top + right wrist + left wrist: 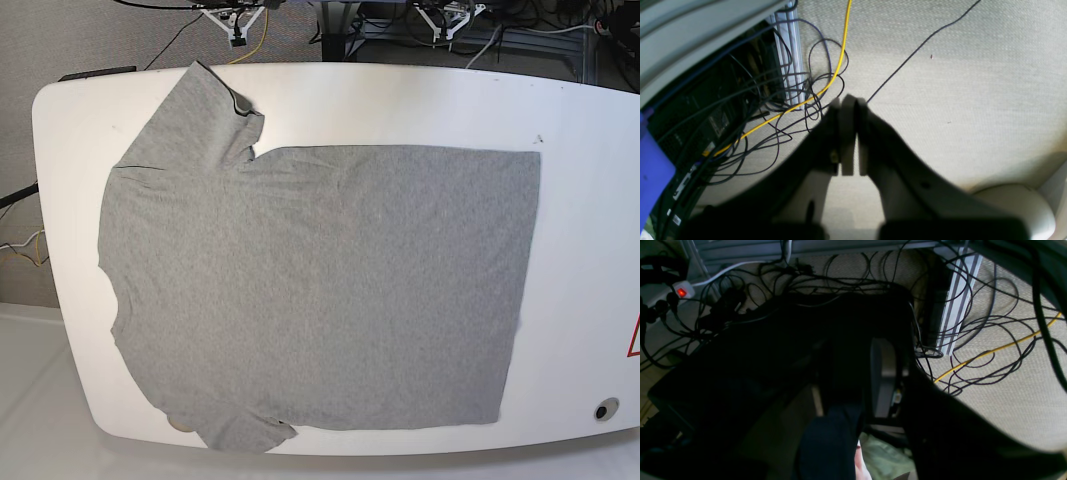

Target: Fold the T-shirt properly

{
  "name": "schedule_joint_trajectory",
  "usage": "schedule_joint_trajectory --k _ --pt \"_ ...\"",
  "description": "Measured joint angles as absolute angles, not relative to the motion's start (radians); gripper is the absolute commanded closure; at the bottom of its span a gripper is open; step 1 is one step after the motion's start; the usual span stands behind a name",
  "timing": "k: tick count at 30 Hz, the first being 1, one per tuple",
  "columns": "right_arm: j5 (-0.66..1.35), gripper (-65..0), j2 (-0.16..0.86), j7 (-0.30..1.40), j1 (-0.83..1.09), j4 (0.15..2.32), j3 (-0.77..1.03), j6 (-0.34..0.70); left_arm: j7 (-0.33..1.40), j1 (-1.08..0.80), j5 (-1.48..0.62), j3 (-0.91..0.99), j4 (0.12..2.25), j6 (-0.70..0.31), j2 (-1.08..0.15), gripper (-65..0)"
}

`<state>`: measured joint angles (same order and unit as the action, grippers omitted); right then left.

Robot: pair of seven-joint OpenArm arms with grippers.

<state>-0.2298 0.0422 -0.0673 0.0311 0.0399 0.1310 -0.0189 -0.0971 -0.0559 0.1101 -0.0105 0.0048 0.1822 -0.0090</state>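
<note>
The T-shirt (320, 290), plain heather grey, lies spread flat across the white table (580, 200). Its hem is to the right, one sleeve (185, 110) reaches the far left corner, and the other sleeve (240, 432) hangs at the near edge. The ends of both arms appear at the top edge of the base view. The left wrist view faces the floor: my left gripper (857, 350) is mostly in shadow, one grey pad (883, 373) stands apart from the other finger, and nothing shows between them. In the right wrist view my right gripper (853, 110) is shut, pads pressed together on nothing.
Tangled black cables (973, 340) and a yellow cable (836, 66) lie on the beige carpet under both wrists. A power strip with a lit red switch (681, 292) and an aluminium frame leg (957, 306) stand nearby. The table has a small hole (603, 410) at its near right.
</note>
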Motion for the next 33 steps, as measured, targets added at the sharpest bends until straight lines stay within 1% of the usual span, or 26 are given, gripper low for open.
schedule_joint_trajectory --k 6,9,12,13,17,21,23,27,30,31,33 --pt "-0.229 -0.8 0.060 -0.083 0.075 0.070 0.131 -0.019 -0.097 -0.094 0.076 -0.010 0.022 0.174 -0.017 -19.3" --pt "-0.228 -1.1 0.076 -0.094 0.115 0.099 0.130 -0.019 -0.097 -0.133 0.036 -0.010 0.048 0.142 -0.028 -19.6" --pt "-0.219 -1.3 0.109 -0.176 0.204 0.204 0.129 0.003 -0.098 -0.224 -0.153 -0.009 0.163 0.036 -0.057 -19.5" --pt "-0.214 -1.4 0.121 -0.199 0.228 0.226 0.129 0.001 -0.104 -0.248 -0.162 -0.009 0.186 0.017 -0.066 -19.5" --pt "-0.203 -1.5 0.173 -0.167 0.315 0.318 0.130 0.000 -0.058 -0.343 -0.220 -0.010 0.290 0.025 -0.105 -19.6" --pt "-0.206 -1.8 0.203 -0.176 0.377 0.391 0.131 0.023 -0.053 -0.431 -0.204 -0.012 0.402 0.038 -0.133 -20.1" --pt "-0.211 -1.9 0.206 -0.182 0.391 0.412 0.127 0.041 -0.081 -0.454 -0.181 -0.012 0.443 0.053 -0.141 -20.3" --pt "-0.215 -1.8 0.193 -0.173 0.394 0.436 0.119 0.056 -0.078 -0.458 -0.118 -0.022 0.471 0.120 -0.143 -20.5" --pt "-0.214 -1.2 0.189 -0.175 0.410 0.472 0.112 0.056 -0.105 -0.484 -0.091 -0.027 0.511 0.124 -0.144 -19.9" --pt "-0.216 -1.2 0.191 -0.163 0.429 0.499 0.108 0.048 -0.096 -0.505 -0.077 -0.025 0.544 0.131 -0.144 -19.9" --pt "-0.217 -1.1 0.197 -0.187 0.470 0.561 0.104 0.033 -0.133 -0.552 -0.062 -0.022 0.616 0.135 -0.146 -19.8"
